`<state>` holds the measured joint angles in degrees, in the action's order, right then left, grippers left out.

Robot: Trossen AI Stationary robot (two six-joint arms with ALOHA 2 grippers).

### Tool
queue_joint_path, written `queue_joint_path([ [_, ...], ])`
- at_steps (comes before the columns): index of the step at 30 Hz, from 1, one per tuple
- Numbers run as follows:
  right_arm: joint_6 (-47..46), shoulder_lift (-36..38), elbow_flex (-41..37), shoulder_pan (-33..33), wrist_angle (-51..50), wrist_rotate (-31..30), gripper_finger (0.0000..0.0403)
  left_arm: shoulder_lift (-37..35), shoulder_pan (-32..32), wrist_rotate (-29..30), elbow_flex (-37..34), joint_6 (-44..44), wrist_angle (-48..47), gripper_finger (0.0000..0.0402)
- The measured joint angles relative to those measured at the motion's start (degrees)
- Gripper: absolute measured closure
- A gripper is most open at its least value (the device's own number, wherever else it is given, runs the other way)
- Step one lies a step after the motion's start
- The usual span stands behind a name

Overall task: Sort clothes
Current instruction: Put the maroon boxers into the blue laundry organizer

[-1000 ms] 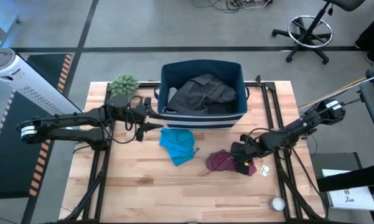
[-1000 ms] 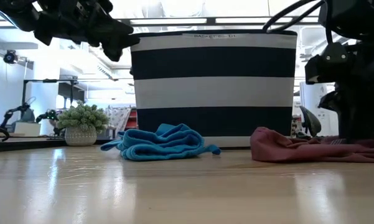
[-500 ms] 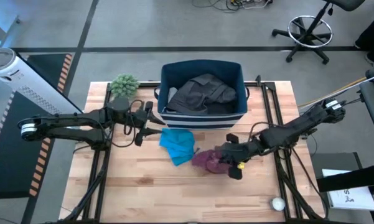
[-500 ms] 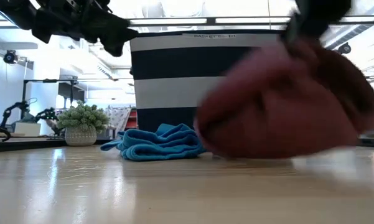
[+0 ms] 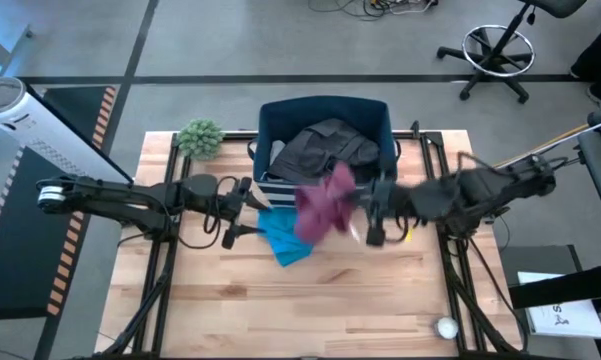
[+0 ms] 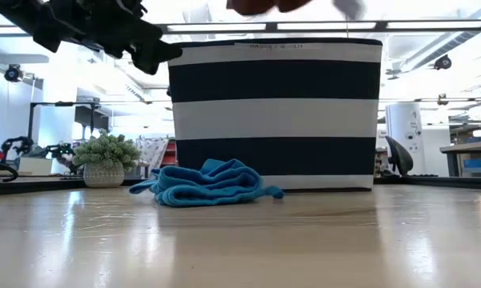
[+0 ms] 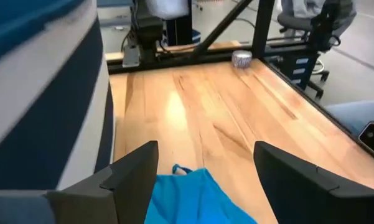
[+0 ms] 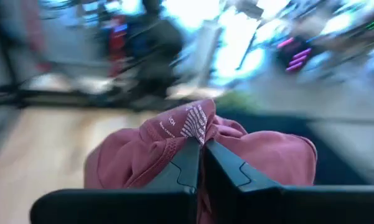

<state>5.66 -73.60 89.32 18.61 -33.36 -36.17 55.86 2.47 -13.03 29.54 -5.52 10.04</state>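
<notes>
Right gripper, jaws clamped on the maroon garment, has lifted it off the table; left gripper jaws spread.

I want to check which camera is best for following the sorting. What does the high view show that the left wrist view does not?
Only the high view shows the right hand shut on the maroon garment, lifted beside the navy bin, with the dark grey garment inside and the green plant nearby. Only the left wrist view shows the left hand open from close up. Both show the turquoise garment on the table.
</notes>
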Motion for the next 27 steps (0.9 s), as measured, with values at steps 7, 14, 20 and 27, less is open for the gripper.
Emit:
queue_joint_path([
  [7,9.2,-0.1,3.7,-13.1,0.8,2.6,0.0403,4.6,-3.6,3.9,0.0,0.2,0.3,0.0156],
  [14,10.0,-2.3,3.5,-27.0,-1.6,10.4,0.0403,9.5,-7.3,8.6,0.0,0.7,2.7,0.0157],
  [20,9.4,-6.0,3.4,-32.8,-2.9,10.7,0.0403,14.8,-10.0,13.6,0.0,4.7,3.2,0.0139],
  [27,6.4,-8.4,3.7,-33.5,-2.6,10.7,0.0362,23.1,-11.1,15.6,0.0,7.0,5.9,0.0114],
])
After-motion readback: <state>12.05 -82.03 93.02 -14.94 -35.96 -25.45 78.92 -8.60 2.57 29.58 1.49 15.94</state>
